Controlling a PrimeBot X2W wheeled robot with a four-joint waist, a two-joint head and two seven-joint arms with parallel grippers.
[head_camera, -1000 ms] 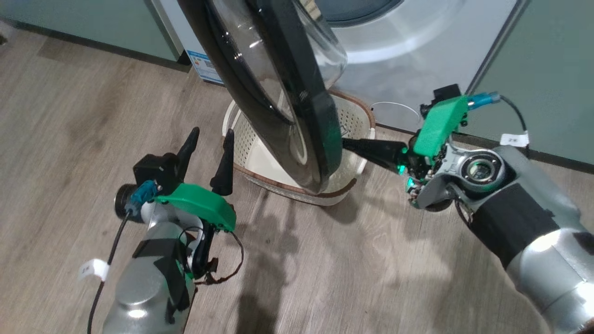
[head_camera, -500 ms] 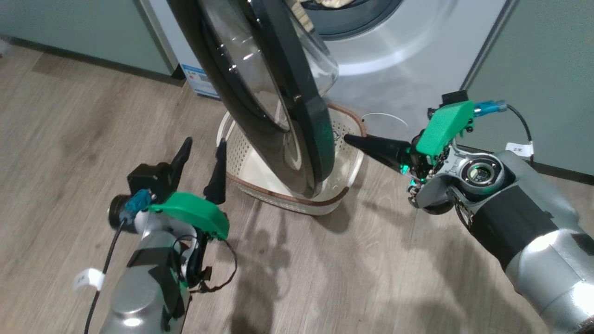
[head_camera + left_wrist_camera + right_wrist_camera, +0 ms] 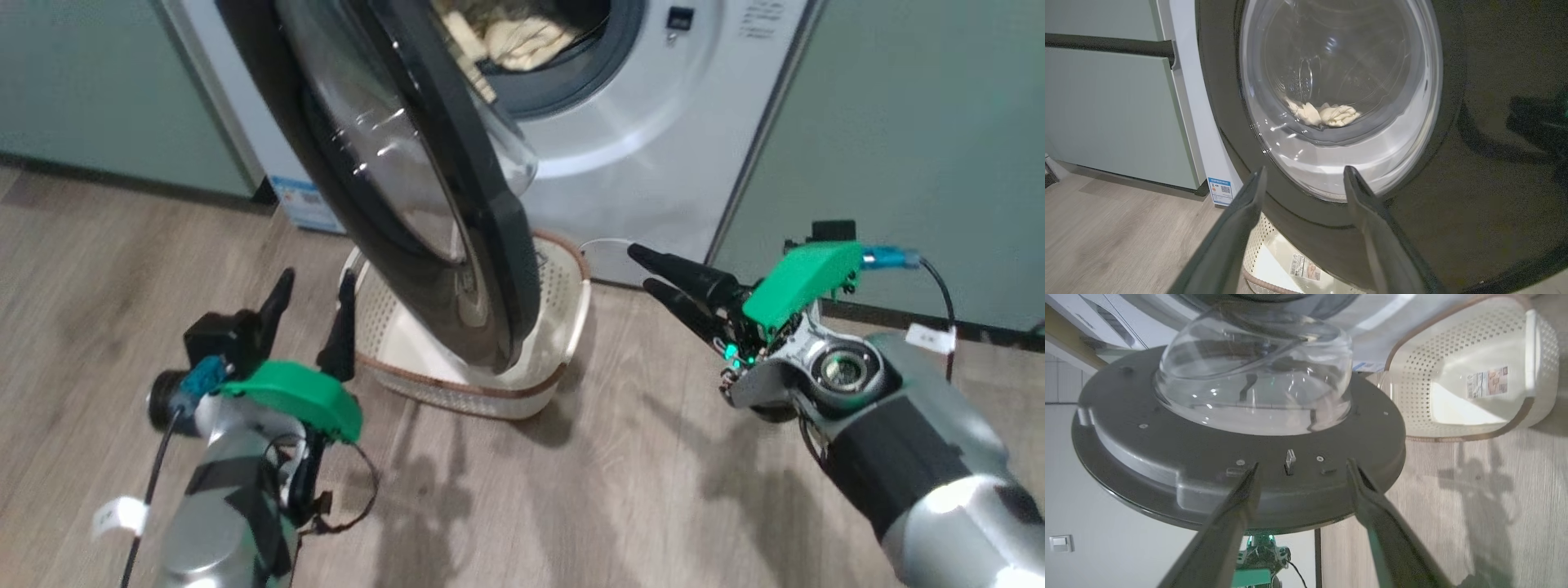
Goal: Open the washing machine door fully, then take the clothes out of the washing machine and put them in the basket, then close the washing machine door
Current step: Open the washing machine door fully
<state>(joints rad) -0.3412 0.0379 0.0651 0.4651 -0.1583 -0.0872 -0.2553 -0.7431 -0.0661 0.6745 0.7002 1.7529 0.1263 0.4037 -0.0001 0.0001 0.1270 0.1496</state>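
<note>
Ahead: washing machine door (image 3: 482, 220) half-open over basket (image 3: 567, 302); clothes (image 3: 522, 37) in washing machine (image 3: 653, 147).

Spread right hand (image 3: 1302, 464) faces washing machine door (image 3: 1147, 453).

floor: grey-brown wood planks (image 3: 571, 506), soft shadows | cabinets: flat sage-green fronts (image 3: 898, 122), left and right | plinth: dark strip (image 3: 122, 181) at cabinet base

The basket (image 3: 490, 400) is set on the wood-grain floor (image 3: 571, 490). The washing machine (image 3: 653, 188) is stood there just behind it.
</note>
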